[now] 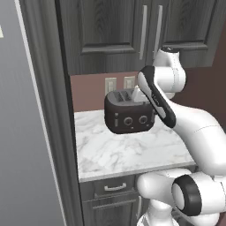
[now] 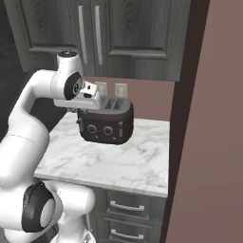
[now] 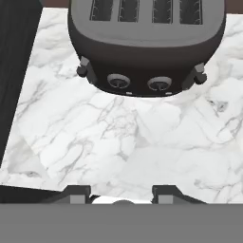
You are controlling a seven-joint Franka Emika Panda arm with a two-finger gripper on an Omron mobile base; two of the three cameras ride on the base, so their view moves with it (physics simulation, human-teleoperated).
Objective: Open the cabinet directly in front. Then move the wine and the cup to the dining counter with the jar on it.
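The cabinet [image 1: 132, 26] hangs closed above the tabletop [image 2: 118, 161]. The tool [image 3: 121, 193], fingers apart and empty, points down; rising toward the handles, the arm could clip the toaster [image 1: 129, 111].

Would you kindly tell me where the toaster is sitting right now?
The toaster stands on the narrow marble counter against the back wall, below the closed cabinet doors and in front of two wall outlets.

No readable text, labels, brands or numbers; toaster [image 3: 146, 45] dials too small, unmarked.
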